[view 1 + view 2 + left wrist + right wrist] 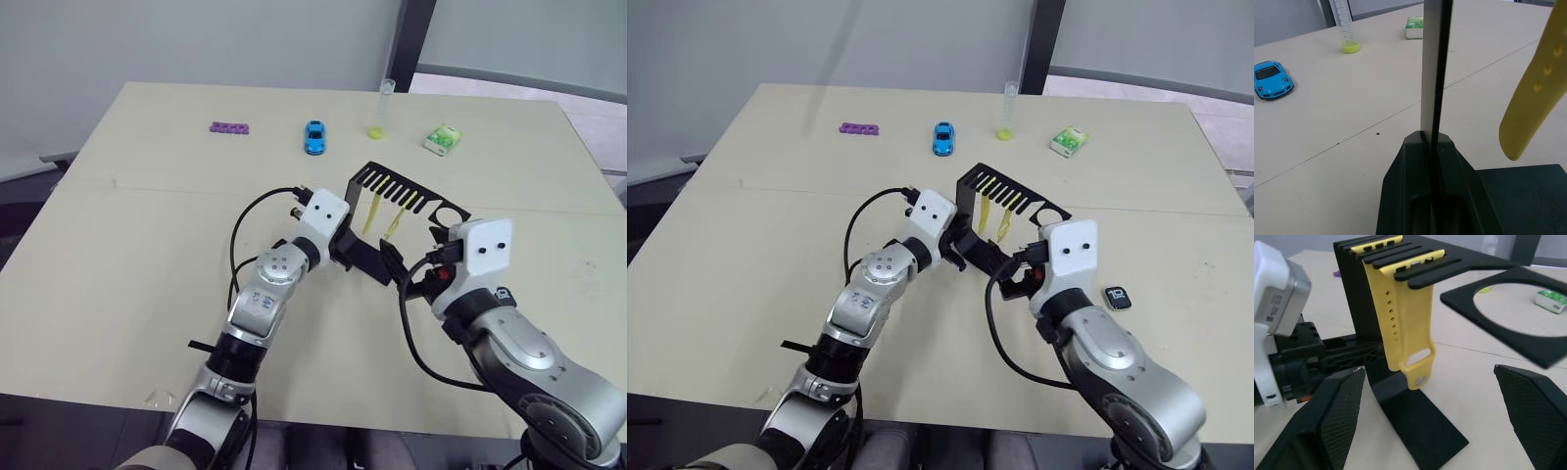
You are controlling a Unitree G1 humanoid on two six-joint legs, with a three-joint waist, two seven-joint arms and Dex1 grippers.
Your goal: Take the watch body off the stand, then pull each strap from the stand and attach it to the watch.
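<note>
A: Right eye view first. Where was the watch body (1118, 298)?

B: Off the stand (972, 211), flat on the table (745, 245) to the robot's right, just beside the right forearm and apart from both grippers.

A: And the stand?

B: It stood near the table's middle, between the two arms. The ring at the end of its top arm held nothing. Both yellow straps (1403, 318) hung from the comb slots, one close behind the other; the farther one showed a row of small holes, and the nearer one a slot by its lower tip.

A: What was the left gripper (345, 257) doing?

B: It was clenched on the stand's upright. The left wrist view looked straight along the thin black plate pinched between the fingers (1415, 186), with a strap tip hanging to one side.

A: The right gripper (1430, 416)?

B: Released, jaws spread wide. It was held high, just in front of the stand's foot, facing the straps and touching neither.

A: Anything else on the table?

B: Along the far edge: a purple strip (859, 128), a blue toy car (942, 138), a clear tube (1006, 110) with a yellow bottom, and a green-white box (1069, 142), all well apart from the stand.
</note>
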